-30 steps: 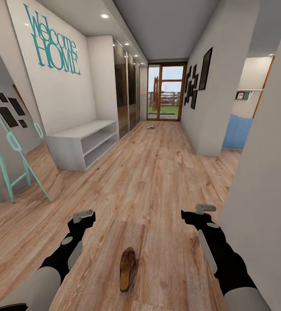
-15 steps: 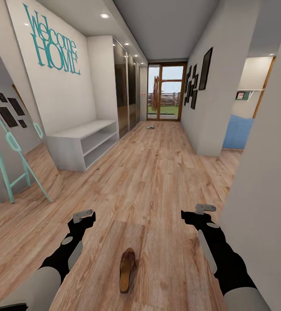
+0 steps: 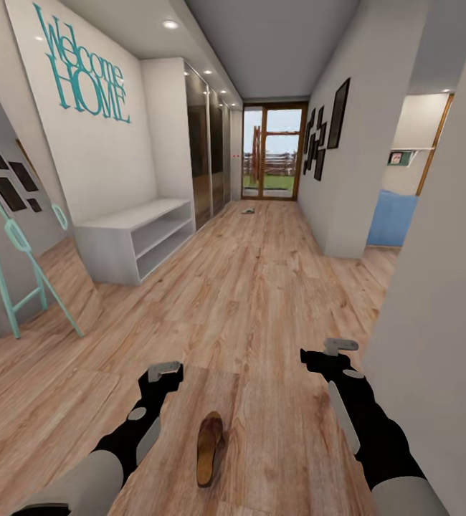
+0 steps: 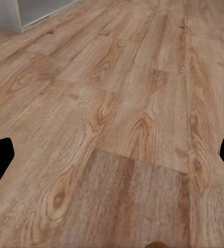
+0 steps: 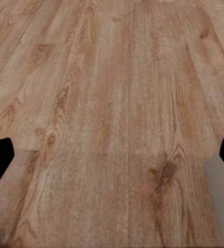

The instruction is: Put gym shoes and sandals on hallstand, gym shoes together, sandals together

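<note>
One sandal [image 3: 210,448] lay on the corridor floor [image 3: 262,287] between both grippers, jaws apart; the left gripper [image 3: 165,371] should descend squarely over its strap before closing.

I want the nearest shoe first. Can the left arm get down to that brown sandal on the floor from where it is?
Probably yes. The sandal lies on bare corridor floor between both arms, just to the inner side of the left gripper, whose fingers are spread. Nothing stands between them.
</note>
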### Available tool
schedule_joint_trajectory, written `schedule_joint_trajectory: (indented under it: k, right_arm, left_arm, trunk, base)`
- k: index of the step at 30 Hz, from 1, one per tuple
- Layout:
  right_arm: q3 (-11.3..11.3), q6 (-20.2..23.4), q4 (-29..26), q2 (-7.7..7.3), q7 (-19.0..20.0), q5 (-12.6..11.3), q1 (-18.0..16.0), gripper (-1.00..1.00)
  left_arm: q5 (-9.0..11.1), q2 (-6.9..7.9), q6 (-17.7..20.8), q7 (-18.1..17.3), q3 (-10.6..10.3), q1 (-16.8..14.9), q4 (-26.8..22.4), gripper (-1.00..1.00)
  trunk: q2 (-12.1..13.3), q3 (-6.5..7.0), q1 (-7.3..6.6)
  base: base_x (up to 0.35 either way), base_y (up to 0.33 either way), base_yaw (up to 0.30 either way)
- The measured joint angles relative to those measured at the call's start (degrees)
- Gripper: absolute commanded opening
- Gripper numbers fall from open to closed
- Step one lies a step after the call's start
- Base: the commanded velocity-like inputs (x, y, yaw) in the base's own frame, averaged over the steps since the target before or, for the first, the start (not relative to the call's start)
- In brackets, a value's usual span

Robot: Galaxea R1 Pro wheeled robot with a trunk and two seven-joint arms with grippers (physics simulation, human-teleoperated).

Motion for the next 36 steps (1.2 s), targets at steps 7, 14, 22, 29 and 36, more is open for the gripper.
schedule_joint_trajectory:
  k: [7,14,22,29,36]
  right_arm:
    - [0.00,-0.01,0.01,0.00,0.00,-0.01,-0.01,1.00]
    - [0.00,0.00,0.01,0.00,0.00,-0.02,-0.01,1.00]
    - [0.00,-0.01,0.01,0.00,0.00,-0.02,-0.01,1.00]
    - [0.00,-0.01,0.01,0.00,0.00,-0.02,-0.01,1.00]
    - [0.00,0.00,0.01,0.00,0.00,-0.02,-0.01,1.00]
  left_arm:
    - [0.05,0.14,-0.34,0.06,-0.02,0.01,0.19,1.00]
    - [0.07,0.21,-0.34,0.09,-0.01,0.01,0.34,1.00]
    - [0.07,0.30,-0.35,0.10,0.02,0.01,0.88,1.00]
    - [0.08,0.31,-0.36,0.10,-0.01,0.01,0.98,1.00]
    - [0.08,0.31,-0.36,0.10,-0.01,0.01,0.98,1.00]
  trunk:
    - [0.00,-0.19,0.00]
    - [0.00,-0.26,0.00]
    - [0.00,-0.45,0.00]
    - [-0.06,-1.97,0.13]
    - [-0.15,-4.17,0.31]
  base:
    - [0.000,0.000,-0.059]
    - [0.000,0.000,-0.022]
    - [0.000,0.000,-0.039]
    - [0.000,0.000,-0.003]
    - [0.000,0.000,0.000]
